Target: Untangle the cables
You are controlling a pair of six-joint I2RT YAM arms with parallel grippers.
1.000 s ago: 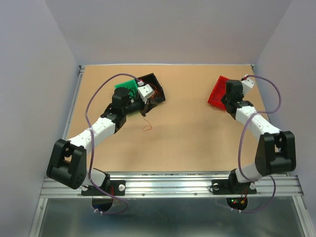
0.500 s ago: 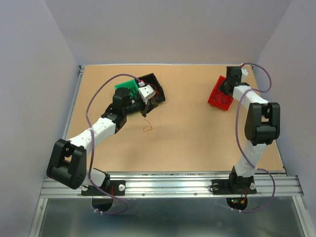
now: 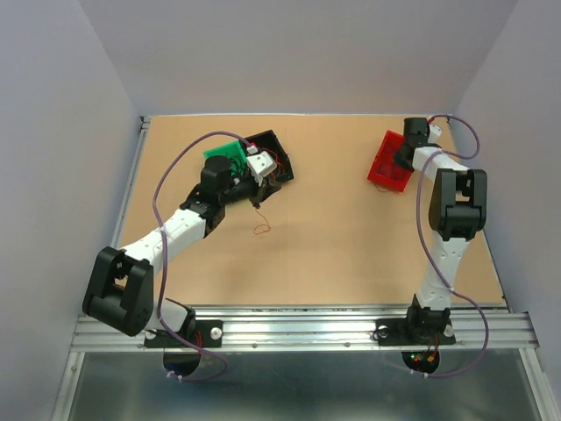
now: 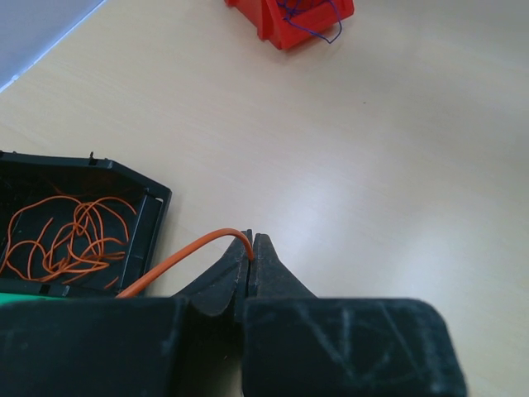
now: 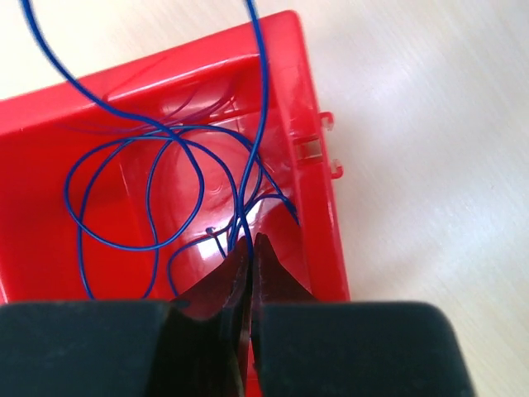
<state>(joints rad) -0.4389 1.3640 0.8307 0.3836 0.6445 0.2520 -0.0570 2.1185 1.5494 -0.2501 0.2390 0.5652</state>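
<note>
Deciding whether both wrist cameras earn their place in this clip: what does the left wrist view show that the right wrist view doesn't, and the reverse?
Left wrist only: the left end effector shut on an orange wire, beside the black bin holding loose orange wires. Right wrist only: the right end effector pinching a blue wire over the red bin, its loops seen close up. Both: the red bin with blue wire in it, distant in the left wrist view, and the tan table.

one cable is running from my left gripper toward the far-left bin, other cables lying inside it; my right gripper is hanging over the far-right bin, a strand at its tips.
</note>
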